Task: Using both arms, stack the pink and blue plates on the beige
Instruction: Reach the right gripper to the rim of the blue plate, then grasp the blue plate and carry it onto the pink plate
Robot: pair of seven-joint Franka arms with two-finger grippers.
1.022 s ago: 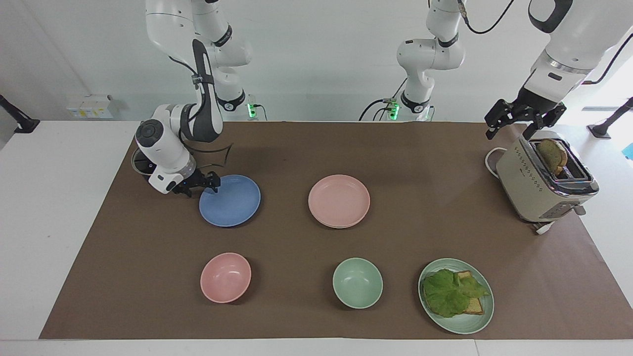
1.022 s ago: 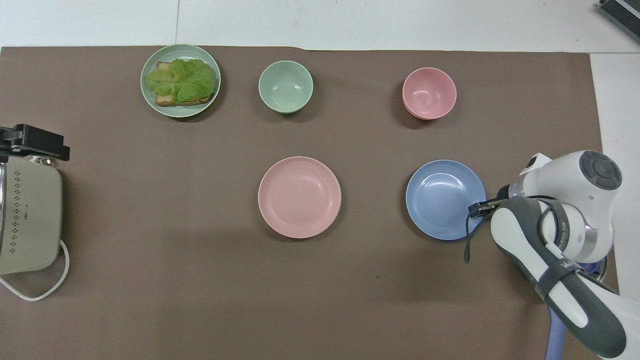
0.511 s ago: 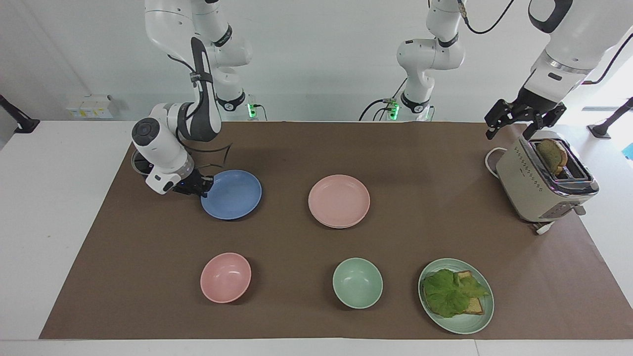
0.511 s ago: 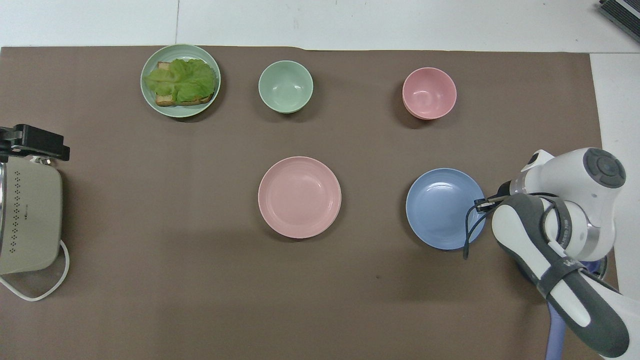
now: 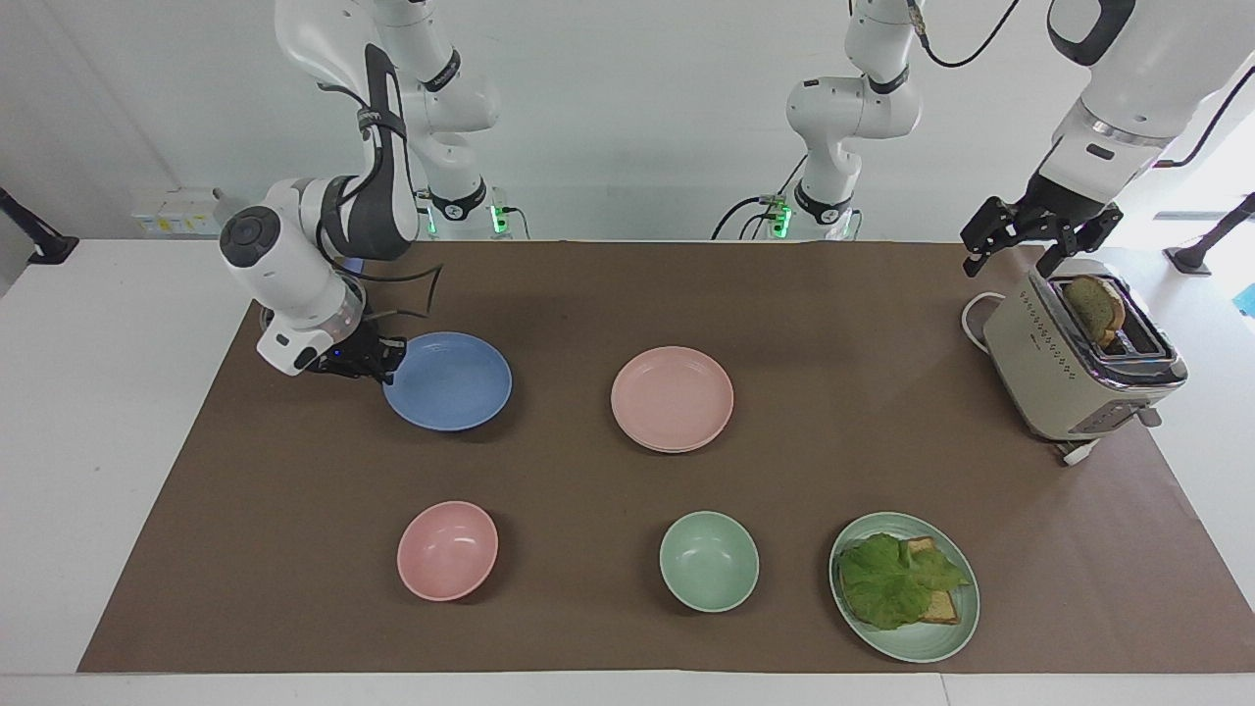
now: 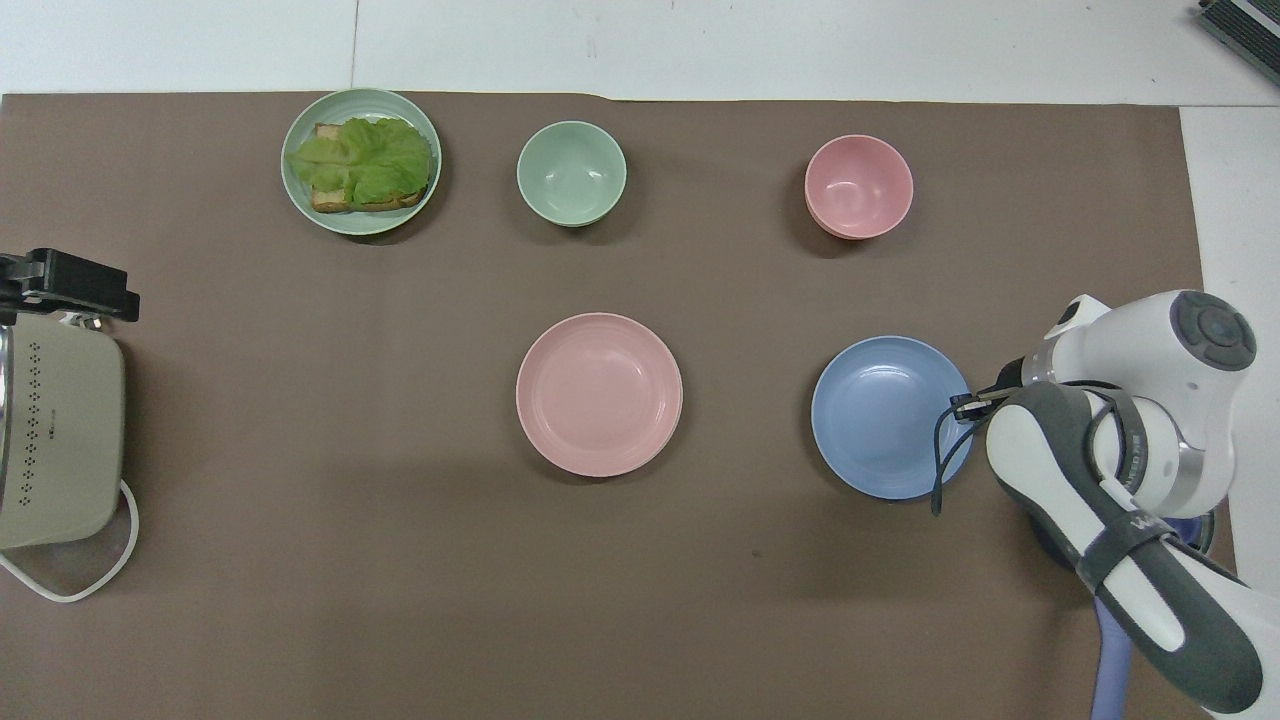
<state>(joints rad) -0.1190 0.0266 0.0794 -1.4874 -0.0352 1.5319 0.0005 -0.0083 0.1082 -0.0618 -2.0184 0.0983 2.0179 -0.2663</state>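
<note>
Two grippers, one plate in hand.
We see the right gripper point(image 5: 384, 361) clamped on the blue plate point(image 5: 448, 380) rim, lifting it at the right arm's end; the pink plate point(image 5: 673, 397) lies mid-table; the left gripper point(image 5: 1020, 238) hangs wide over the toaster point(image 5: 1069, 368).

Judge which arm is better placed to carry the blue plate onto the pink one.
Right: the right gripper is shut on the blue plate rim. The left gripper waits open over the toaster, away from the pink plate.

Plain white wall point(image 5: 627, 118), white table point(image 5: 98, 392)
</note>
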